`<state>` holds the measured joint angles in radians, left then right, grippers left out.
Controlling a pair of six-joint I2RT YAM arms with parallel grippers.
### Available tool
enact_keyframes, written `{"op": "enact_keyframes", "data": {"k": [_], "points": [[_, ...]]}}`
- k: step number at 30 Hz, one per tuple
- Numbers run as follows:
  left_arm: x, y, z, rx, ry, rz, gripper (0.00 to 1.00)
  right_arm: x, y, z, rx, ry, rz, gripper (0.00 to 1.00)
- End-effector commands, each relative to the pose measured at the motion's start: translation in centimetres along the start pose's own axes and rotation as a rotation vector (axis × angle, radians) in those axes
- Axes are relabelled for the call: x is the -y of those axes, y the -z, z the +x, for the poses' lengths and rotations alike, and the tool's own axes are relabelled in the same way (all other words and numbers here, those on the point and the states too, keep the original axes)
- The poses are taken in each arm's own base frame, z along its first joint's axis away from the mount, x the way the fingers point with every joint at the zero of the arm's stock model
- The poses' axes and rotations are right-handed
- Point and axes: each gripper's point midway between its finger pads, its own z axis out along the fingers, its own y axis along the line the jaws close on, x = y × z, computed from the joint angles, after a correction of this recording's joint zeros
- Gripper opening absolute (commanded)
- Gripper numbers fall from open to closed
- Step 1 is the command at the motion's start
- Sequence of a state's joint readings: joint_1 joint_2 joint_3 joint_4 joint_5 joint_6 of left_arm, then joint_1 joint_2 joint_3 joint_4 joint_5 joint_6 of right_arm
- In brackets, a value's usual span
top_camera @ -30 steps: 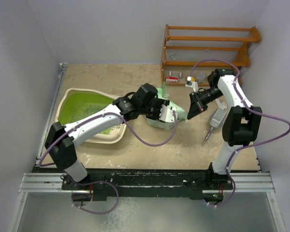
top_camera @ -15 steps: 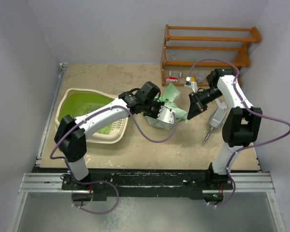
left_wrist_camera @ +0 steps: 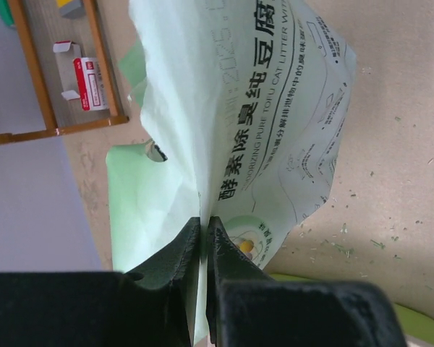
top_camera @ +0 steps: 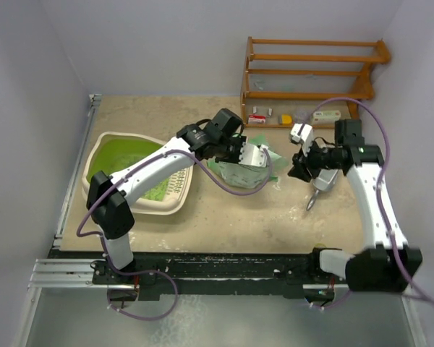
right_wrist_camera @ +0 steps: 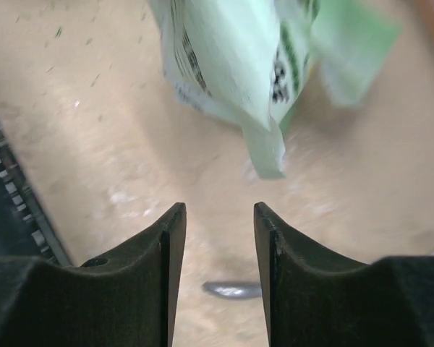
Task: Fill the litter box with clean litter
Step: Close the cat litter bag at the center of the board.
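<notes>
Pinching a thin fold of the green printed litter bag point(left_wrist_camera: 275, 130), the left tool point(left_wrist_camera: 205, 230) is clenched, its fingers nearly meeting on the plastic. The bag is just right of the litter box point(top_camera: 94, 160), which lies at the left of the bench point(top_camera: 224, 217) with pale litter granules point(top_camera: 126, 155) on its green floor. The right tool point(right_wrist_camera: 217, 217) stands parted and empty above the bench, near the bag's right edge and touching nothing. A metal scoop point(top_camera: 320, 182) lies just beside it.

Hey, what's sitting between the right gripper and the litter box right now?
In the top view, the light green bag, pinched by the left gripper, lies between the open right gripper and the litter box.
</notes>
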<state>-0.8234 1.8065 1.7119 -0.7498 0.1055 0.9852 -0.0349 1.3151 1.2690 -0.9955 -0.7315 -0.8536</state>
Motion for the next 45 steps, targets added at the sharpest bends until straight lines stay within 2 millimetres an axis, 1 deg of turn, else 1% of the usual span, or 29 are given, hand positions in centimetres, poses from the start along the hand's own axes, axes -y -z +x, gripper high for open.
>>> {"op": "enact_keyframes", "data": {"k": [1, 5, 7, 9, 14, 17, 19, 22, 25, 26, 27, 30, 33, 34, 36, 40, 42, 45], "points": [[-3.0, 2.6, -1.3, 0.043, 0.100, -0.085, 0.03, 1.6, 2.1, -6.6, 0.297, 0.374, 0.199, 0.46], [-1.6, 0.9, -0.8, 0.039, 0.140, -0.027, 0.03, 1.8, 1.5, -7.4, 0.384, 0.459, 0.222, 0.47], [-0.7, 0.0, -0.6, 0.041, 0.152, -0.002, 0.03, 1.7, 1.3, -8.1, 0.412, 0.468, 0.223, 0.47], [0.2, -1.0, -0.3, 0.046, 0.163, 0.026, 0.03, 1.6, 1.0, -8.3, 0.409, 0.479, 0.214, 0.47], [1.7, -2.0, -0.3, 0.067, 0.180, 0.076, 0.03, 1.5, 0.2, -8.3, 0.383, 0.492, 0.192, 0.48], [2.3, -2.1, -0.3, 0.073, 0.172, 0.102, 0.03, 0.9, -0.2, -8.3, 0.383, 0.487, 0.165, 0.48], [2.4, -1.8, -0.3, 0.073, 0.162, 0.101, 0.03, 0.1, -0.4, -8.2, 0.373, 0.486, 0.137, 0.48], [2.1, -1.4, -0.3, 0.074, 0.154, 0.083, 0.03, -0.9, -0.5, -8.0, 0.356, 0.513, 0.117, 0.49], [2.2, -1.3, -0.2, 0.068, 0.161, 0.089, 0.03, -1.7, -0.7, -7.6, 0.345, 0.570, 0.130, 0.49], [2.3, -1.3, -0.2, 0.065, 0.164, 0.092, 0.03, -2.0, -1.2, -6.7, 0.330, 0.587, 0.130, 0.49], [2.5, -1.3, -0.1, 0.062, 0.167, 0.100, 0.03, -2.2, -1.5, -6.2, 0.320, 0.611, 0.141, 0.49], [3.0, -1.3, 0.1, 0.062, 0.171, 0.110, 0.03, -2.6, -1.7, -5.2, 0.314, 0.680, 0.184, 0.49], [3.4, -1.4, 0.3, 0.062, 0.175, 0.114, 0.03, -3.6, -1.8, -4.3, 0.308, 0.752, 0.199, 0.49], [3.5, -1.5, 0.3, 0.062, 0.177, 0.116, 0.03, -3.8, -2.1, -4.0, 0.304, 0.768, 0.206, 0.49], [3.6, -1.6, 0.4, 0.062, 0.180, 0.119, 0.03, -3.4, -2.5, -3.8, 0.295, 0.783, 0.231, 0.49], [3.5, -1.7, 0.4, 0.061, 0.186, 0.120, 0.03, -3.2, -2.8, -4.4, 0.286, 0.836, 0.230, 0.49], [3.4, -1.7, 0.4, 0.062, 0.192, 0.118, 0.03, -3.4, -3.1, -4.5, 0.275, 0.898, 0.229, 0.50], [3.0, -1.7, 0.3, 0.070, 0.210, 0.119, 0.03, -3.6, -4.0, -4.1, 0.235, 1.011, 0.221, 0.52]]}}
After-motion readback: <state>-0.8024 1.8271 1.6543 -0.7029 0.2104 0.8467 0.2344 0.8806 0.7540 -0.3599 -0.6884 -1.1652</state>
